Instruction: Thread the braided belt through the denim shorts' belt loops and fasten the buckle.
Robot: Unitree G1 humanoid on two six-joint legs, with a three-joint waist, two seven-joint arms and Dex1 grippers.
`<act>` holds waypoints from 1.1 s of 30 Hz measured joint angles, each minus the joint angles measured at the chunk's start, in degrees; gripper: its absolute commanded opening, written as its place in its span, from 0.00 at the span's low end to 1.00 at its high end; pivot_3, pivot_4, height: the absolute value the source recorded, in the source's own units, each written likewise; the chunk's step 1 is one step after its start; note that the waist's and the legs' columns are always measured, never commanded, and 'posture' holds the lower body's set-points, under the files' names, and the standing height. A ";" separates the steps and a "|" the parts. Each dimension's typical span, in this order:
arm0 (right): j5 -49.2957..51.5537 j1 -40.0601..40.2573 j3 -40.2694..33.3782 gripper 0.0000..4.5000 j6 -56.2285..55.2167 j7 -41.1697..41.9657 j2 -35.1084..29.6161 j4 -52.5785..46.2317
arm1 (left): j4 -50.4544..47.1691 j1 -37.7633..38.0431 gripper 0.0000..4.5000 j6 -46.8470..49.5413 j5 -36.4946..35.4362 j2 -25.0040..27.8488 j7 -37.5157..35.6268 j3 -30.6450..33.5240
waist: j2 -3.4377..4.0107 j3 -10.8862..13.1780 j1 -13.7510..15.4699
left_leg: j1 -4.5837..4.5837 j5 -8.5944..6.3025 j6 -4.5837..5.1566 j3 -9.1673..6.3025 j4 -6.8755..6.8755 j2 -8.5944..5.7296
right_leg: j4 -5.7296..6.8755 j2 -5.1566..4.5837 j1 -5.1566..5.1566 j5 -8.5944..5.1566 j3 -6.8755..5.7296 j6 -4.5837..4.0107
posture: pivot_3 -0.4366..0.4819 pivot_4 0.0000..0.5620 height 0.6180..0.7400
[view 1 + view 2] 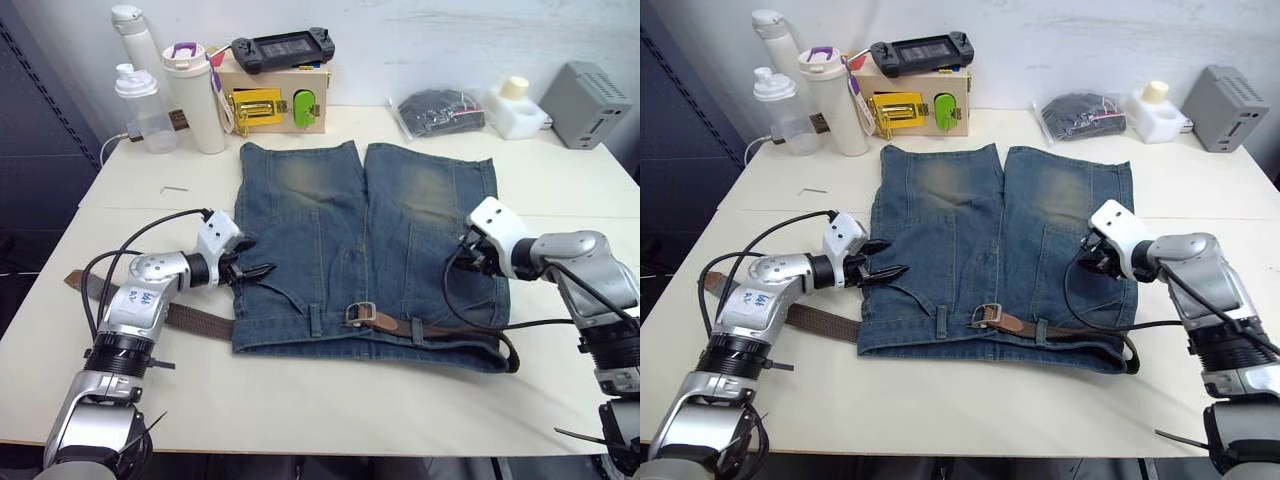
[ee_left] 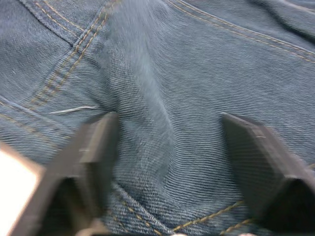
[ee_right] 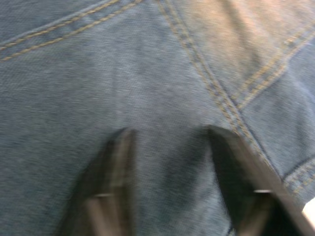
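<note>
The surface [image 1: 300, 420] carries the denim shorts [image 1: 370, 230], laid flat with the waistband toward the robot and the legs pointing away. The braided belt [image 1: 440, 328] runs along the waistband from the right side to about the middle, passing under the belt loops [image 1: 417, 331] there; its other end trails off the left side of the shorts onto the surface. The buckle [image 1: 360, 314] lies on the waistband near the centre.

The left gripper [image 1: 253, 270] hovers at the left edge of the shorts, fingers spread with denim between them. The right gripper [image 1: 1092, 262] sits over the right leg, fingers apart and gripping nothing.

Recommended procedure: pin the waistband flat with one gripper, draw the free strap end toward the buckle, keep the strap untwisted, then seat the prong.
</note>
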 measured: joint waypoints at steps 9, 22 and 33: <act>-8.65 -7.06 2.54 0.00 -8.00 -13.26 10.56 13.49 | 5.34 -3.05 0.06 -6.55 5.52 -2.06 2.55 -2.68 | -0.22 -0.36 0.40 | 0.64 0.12 -0.02 0.04 -0.37 -0.08 | -0.52 0.00 0.71 -0.21 0.08 0.36 | 0.48 0.27 0.22; -13.21 -14.65 2.81 0.00 -21.08 -23.20 14.77 32.40 | 19.53 -10.76 0.06 -14.14 10.69 -5.24 11.32 -2.65 | -0.23 -0.39 -0.31 | 0.59 0.26 -0.03 0.03 -0.50 -0.56 | 0.45 -0.04 0.20 -0.21 0.65 0.37 | 0.48 0.27 0.22; -15.01 -14.81 2.80 0.00 -21.53 -23.51 14.31 33.20 | 2.87 -1.37 0.06 -6.64 6.51 -6.18 6.54 -0.80 | -0.21 -0.40 -0.20 | 0.59 0.25 -0.01 -0.18 -0.71 -0.73 | 0.46 0.02 0.17 -0.21 0.70 0.37 | 0.48 0.27 0.22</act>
